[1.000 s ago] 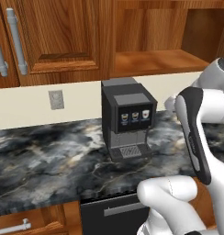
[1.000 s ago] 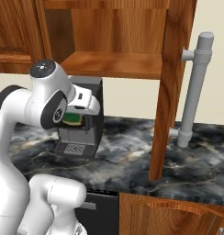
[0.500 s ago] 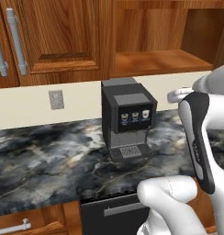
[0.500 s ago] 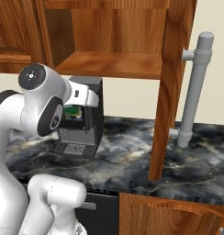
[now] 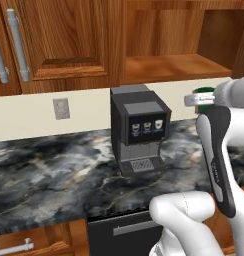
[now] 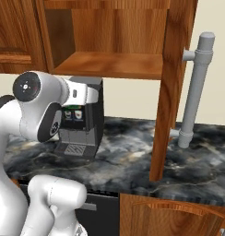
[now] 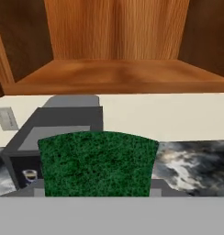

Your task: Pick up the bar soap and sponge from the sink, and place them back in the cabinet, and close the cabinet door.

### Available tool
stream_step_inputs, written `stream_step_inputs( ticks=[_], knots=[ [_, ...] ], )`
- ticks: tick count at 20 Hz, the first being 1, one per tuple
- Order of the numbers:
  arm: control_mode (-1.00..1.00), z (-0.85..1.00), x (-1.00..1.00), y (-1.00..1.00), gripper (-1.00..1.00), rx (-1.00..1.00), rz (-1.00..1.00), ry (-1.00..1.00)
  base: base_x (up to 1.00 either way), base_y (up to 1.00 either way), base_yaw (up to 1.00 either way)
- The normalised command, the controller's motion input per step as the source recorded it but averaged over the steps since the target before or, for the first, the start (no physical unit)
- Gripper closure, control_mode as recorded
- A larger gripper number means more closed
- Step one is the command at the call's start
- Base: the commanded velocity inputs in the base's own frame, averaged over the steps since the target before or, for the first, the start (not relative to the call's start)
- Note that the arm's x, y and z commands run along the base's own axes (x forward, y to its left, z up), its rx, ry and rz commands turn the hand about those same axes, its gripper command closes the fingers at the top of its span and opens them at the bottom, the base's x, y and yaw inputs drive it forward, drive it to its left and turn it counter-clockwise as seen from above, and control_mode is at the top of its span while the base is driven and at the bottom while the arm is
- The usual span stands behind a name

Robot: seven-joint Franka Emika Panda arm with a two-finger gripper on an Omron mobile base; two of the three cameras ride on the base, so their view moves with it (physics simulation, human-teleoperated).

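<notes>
arm's bent up high with the forearm dropping toward 6 o'clock and the wrist level, and the gripper [image 5: 201, 95] at about 2 o'clock is clamped tight on the sponge [image 7: 98, 163]

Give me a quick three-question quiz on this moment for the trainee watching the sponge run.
1. True or false: the claw is shut on the sponge.
2. What stands on the marble counter directly under the open cabinet?
A. a toaster
B. a coffee machine
C. a kettle
3. Fill in: in the hand view, the camera looks past the sponge at the cabinet's wooden ____, which is bare.

Key
1. True: the green face of the sponge sits right at the fingertips, and green shows at the claw in the left base view.
2. B, the dark coffee machine.
3. shelf; the cabinet door stands open beside it.
</notes>
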Motion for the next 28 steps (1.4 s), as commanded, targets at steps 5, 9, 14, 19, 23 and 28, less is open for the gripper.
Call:
stream_step_inputs(
  ticks=[5, 9, 14, 19, 23, 28],
  knots=[
    [-1.00, 0.21, 0.00, 0.00, 1.00, 0.00, 0.00, -0.09, 0.00, 0.00, 0.00],
    [-1.00, 0.35, 0.05, 0.00, 1.00, 0.00, 0.00, -0.02, 0.00, 0.00, 0.00],
    [-1.00, 0.30, 0.00, 0.00, 1.00, 0.00, 0.00, 0.00, 0.00, 0.00, 0.00],
    [-1.00, 0.26, 0.07, 0.00, 1.00, 0.00, 0.00, 0.00, 0.00, 0.00, 0.00],
    [-1.00, 0.23, 0.28, 0.00, 1.00, 0.00, 0.00, 0.00, 0.00, 0.00, 0.00],
    [-1.00, 0.07, 0.43, 0.00, 1.00, 0.00, 0.00, 0.00, 0.00, 0.00, 0.00]
  ],
)
